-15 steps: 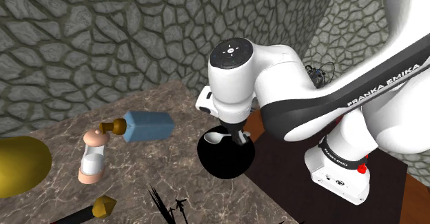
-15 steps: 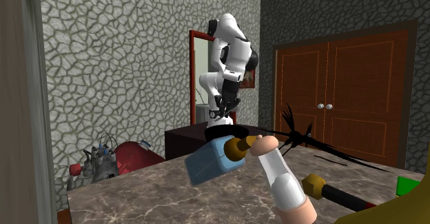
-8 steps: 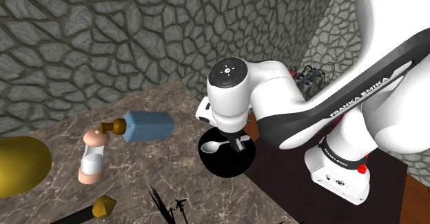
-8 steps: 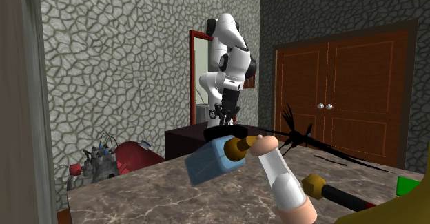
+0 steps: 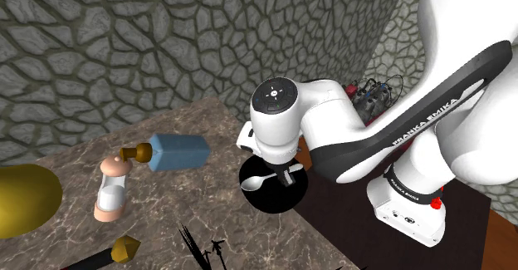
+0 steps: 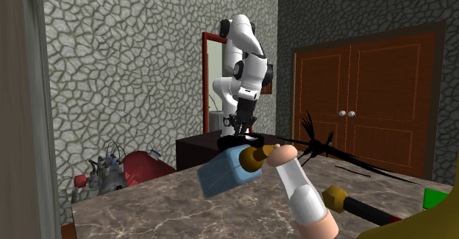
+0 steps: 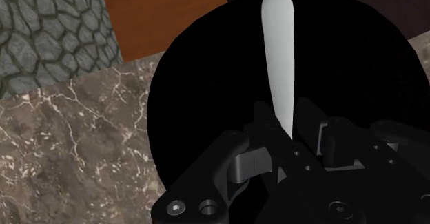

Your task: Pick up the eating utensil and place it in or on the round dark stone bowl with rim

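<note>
The all-black two-finger gripper is clamped on the handle of the plain white spoon. The spoon lies over the inside of the round black bowl, which stands near an edge of the brown marbled tabletop.

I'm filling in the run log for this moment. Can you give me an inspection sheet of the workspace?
Surface: brown marbled table, carrying the bowl and the clutter.
Job's things: black bowl upright near the table's edge; pale spoon over the bowl.
Clutter: blue bottle lying on its side; pink-and-white shaker lying on its side; yellow round thing; gold-headed black tool; black spiky thing.
Grippers: gripper above the bowl, shut on the spoon's handle.
Cables: tangle of wires beyond the arm, off the table.
Surroundings: stone walls; wooden double doors.
</note>
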Controlling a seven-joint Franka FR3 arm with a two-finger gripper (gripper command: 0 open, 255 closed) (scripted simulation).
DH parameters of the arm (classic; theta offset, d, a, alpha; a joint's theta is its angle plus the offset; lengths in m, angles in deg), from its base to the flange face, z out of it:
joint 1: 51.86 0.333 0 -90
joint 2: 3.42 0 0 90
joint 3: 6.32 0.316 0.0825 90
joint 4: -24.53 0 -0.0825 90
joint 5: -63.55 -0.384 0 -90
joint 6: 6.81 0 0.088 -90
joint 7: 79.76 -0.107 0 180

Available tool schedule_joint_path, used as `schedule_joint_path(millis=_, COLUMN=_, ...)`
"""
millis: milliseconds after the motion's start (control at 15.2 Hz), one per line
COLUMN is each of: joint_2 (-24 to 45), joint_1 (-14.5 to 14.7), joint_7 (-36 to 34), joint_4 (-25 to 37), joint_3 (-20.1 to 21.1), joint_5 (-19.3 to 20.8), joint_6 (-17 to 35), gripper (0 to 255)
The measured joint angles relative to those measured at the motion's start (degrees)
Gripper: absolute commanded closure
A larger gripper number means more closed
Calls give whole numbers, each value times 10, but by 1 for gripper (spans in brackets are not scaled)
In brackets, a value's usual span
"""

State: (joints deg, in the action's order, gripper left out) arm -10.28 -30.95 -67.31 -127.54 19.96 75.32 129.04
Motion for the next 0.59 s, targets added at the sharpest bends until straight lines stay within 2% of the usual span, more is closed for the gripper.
schedule_joint_path(millis=66, joint_2=0, joint_1=0, joint_7=0, joint_4=0, joint_3=0, joint_5=0, joint_6=0, gripper=0)
schedule_joint_path(millis=462, joint_2=0, joint_1=0, joint_7=0, joint_4=0, joint_3=0, joint_5=0, joint_6=0, gripper=0)
schedule_joint_path(millis=594, joint_2=-22, joint_1=7, joint_7=13, joint_4=9, joint_3=0, joint_5=-20, joint_6=-27, gripper=0)
